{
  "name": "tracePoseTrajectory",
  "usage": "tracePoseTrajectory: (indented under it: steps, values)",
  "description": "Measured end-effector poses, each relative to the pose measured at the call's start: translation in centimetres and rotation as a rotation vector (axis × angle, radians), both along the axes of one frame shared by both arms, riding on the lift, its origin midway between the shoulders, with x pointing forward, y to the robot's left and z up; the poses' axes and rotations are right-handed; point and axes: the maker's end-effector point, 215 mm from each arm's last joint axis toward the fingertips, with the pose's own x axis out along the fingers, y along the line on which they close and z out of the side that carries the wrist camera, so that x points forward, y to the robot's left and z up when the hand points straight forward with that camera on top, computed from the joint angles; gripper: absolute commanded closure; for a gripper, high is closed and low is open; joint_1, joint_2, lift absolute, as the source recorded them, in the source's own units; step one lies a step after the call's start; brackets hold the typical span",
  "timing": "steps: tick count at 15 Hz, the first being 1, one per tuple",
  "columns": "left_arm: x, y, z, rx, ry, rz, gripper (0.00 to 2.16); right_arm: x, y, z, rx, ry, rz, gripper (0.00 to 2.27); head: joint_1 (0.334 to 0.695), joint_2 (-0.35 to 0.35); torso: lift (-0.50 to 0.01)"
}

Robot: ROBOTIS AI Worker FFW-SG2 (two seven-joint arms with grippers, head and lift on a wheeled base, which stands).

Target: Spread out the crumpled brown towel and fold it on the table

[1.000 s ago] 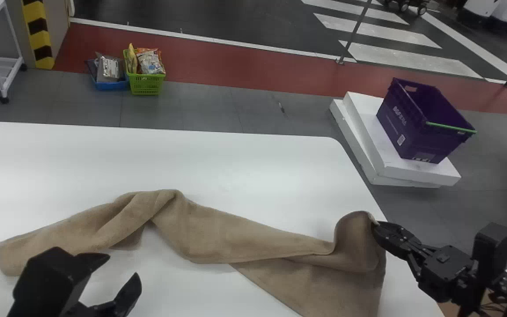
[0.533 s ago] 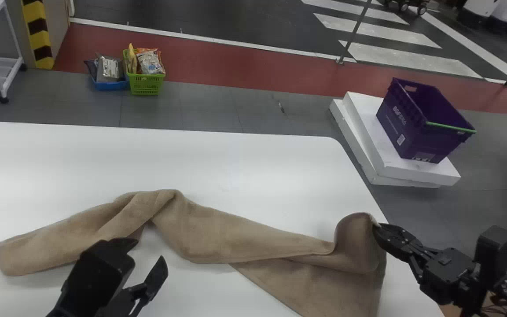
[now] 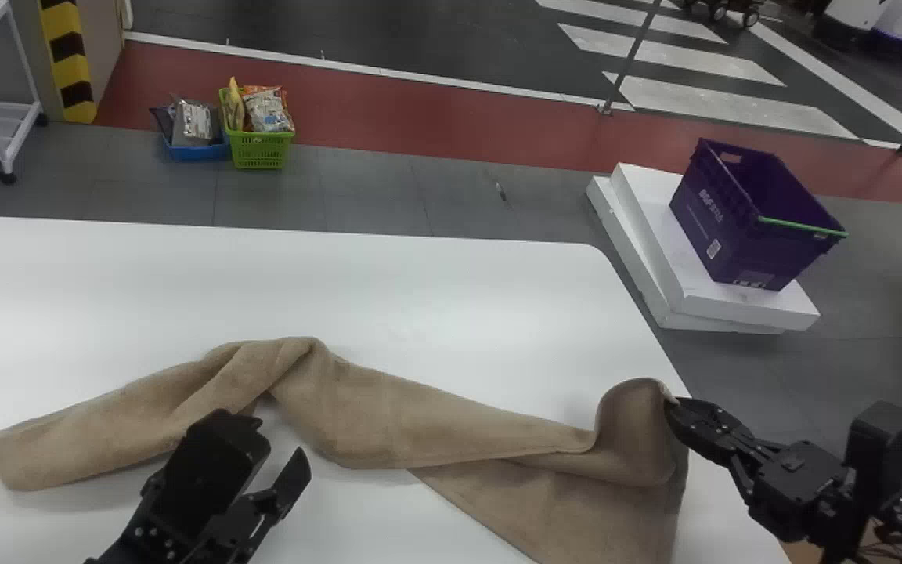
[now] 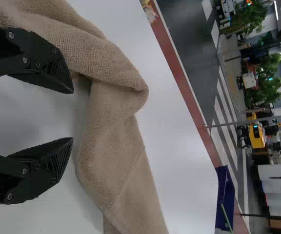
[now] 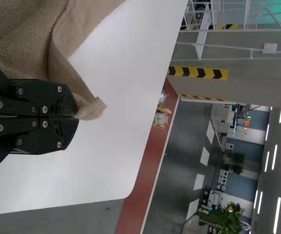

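The brown towel [image 3: 388, 427] lies across the near part of the counter [image 3: 420, 298] in a long, crooked band, running from the left over towards the right edge. Spreading looks only partly done, in my judgement: the cloth is drawn out lengthwise, but its left half is narrow and rucked, with a raised bend where it changes direction. The right half opens wider towards the near side, though its far part is doubled over and curls up beside the right arm's fingers [image 3: 690, 419]. Those are closed together on a small tip of the towel at the right edge of the counter.

The left arm's fingers [image 4: 45, 68] are wide apart and empty, at the near side of the bend, with the cloth just beyond their tips. They seem well placed to take hold of the bunched part, while the right grip could anchor the other end.

What remains, then, is to open the left half, turn out the doubled layer on the right and smooth the whole flat. None of the folding appears done; the overlaps look like chance creases rather than neat folds.
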Motion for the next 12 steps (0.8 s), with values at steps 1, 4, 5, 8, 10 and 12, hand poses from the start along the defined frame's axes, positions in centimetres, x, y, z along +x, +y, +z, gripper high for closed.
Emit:
tracePoseTrajectory:
  steps: [1,4,5,8,10,12]
  values:
    - [0.4,-0.2,-0.3,0.006,0.002,-0.003,0.6,0.0,0.0,0.0,-0.001,-0.001,0.0,1.95,0.695,-0.35,-0.127]
    - [1.7,0.0,-1.4,0.029,0.011,0.002,0.6,0.1,-0.1,0.1,-0.001,-0.003,-0.001,1.95,0.695,-0.35,-0.127]
    - [2.1,0.2,-1.6,0.034,0.011,0.007,0.6,0.1,-0.1,0.2,-0.001,-0.003,-0.001,1.95,0.695,-0.35,-0.127]
    - [3.3,1.4,-1.6,0.04,0.01,0.029,0.6,0.2,-0.2,0.3,-0.003,-0.005,-0.003,1.95,0.695,-0.35,-0.127]
    - [3.9,2.4,-1.5,0.042,0.009,0.047,0.6,0.2,-0.2,0.4,-0.004,-0.005,-0.004,1.95,0.695,-0.35,-0.127]
    - [4.2,3.6,-1.7,0.048,0.016,0.062,0.6,0.4,-0.1,0.5,-0.003,-0.007,-0.002,1.95,0.695,-0.35,-0.127]
